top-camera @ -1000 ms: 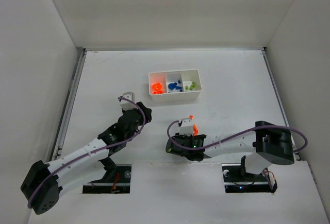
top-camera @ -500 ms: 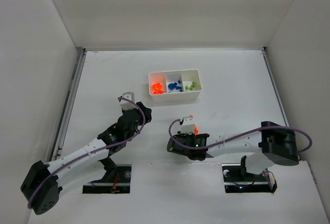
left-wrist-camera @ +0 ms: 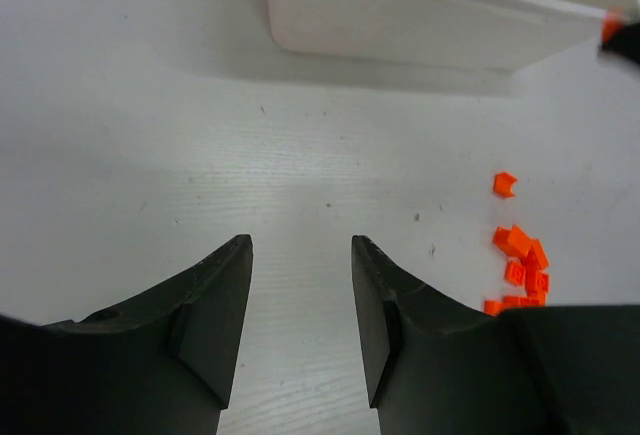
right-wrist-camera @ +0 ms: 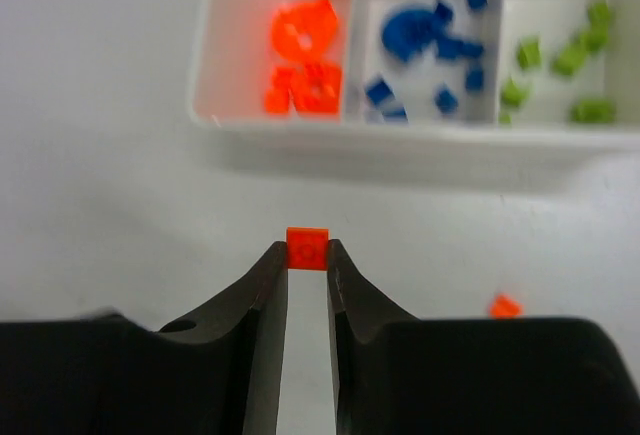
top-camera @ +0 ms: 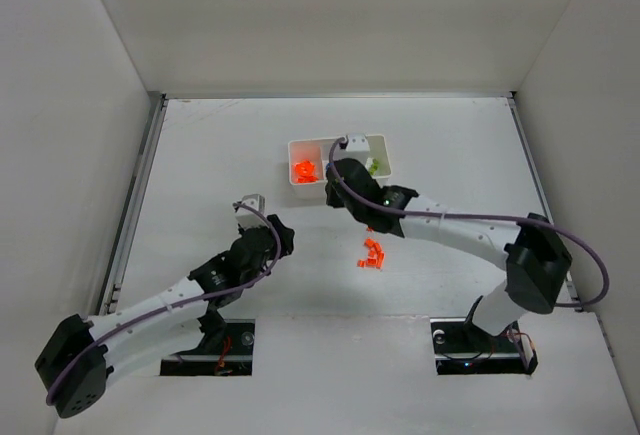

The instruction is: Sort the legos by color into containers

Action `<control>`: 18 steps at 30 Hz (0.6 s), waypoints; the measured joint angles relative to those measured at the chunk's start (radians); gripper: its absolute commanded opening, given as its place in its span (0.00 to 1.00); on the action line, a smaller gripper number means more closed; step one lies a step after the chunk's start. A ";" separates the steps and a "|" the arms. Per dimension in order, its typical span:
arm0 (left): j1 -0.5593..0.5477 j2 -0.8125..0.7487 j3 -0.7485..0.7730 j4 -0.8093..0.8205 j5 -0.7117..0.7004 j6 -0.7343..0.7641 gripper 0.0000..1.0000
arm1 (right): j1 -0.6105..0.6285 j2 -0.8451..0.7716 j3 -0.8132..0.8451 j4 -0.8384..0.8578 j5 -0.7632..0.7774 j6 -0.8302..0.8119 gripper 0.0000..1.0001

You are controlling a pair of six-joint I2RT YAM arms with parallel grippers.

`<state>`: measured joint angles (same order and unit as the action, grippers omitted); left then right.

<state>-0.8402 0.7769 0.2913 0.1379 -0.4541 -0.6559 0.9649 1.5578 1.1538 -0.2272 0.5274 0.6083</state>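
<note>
Right arm [top-camera: 450, 223] swung over tray [top-camera: 305, 189]; orange bricks [top-camera: 372, 254] now on white table [top-camera: 200, 155].

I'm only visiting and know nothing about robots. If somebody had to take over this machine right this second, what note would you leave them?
Left pincer: open, empty, above the table near the tray.
Right pincer: shut on one orange brick, close to the tray.
Done: the tray holds orange pieces in its left compartment, blue pieces in the middle, green pieces on the right.
Left: put the held brick in with the orange ones, then sort the loose orange pile lying on the table.
</note>
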 measured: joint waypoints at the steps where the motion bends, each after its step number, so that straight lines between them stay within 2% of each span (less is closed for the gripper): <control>1: -0.021 0.000 -0.005 0.000 -0.002 -0.005 0.41 | -0.024 0.034 0.047 0.027 -0.022 -0.026 0.25; 8: -0.151 0.118 -0.016 0.048 -0.011 -0.032 0.41 | -0.122 0.296 0.310 0.116 -0.145 -0.126 0.25; 14: -0.255 0.257 -0.016 0.133 -0.030 -0.042 0.41 | -0.154 0.439 0.395 0.119 -0.196 -0.143 0.40; 18: -0.329 0.340 -0.009 0.183 -0.048 -0.041 0.42 | -0.166 0.442 0.402 0.122 -0.210 -0.145 0.42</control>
<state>-1.1694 1.1164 0.2825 0.3210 -0.5018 -0.6968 0.7986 1.9995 1.5555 -0.1047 0.3176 0.4637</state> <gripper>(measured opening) 0.414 0.416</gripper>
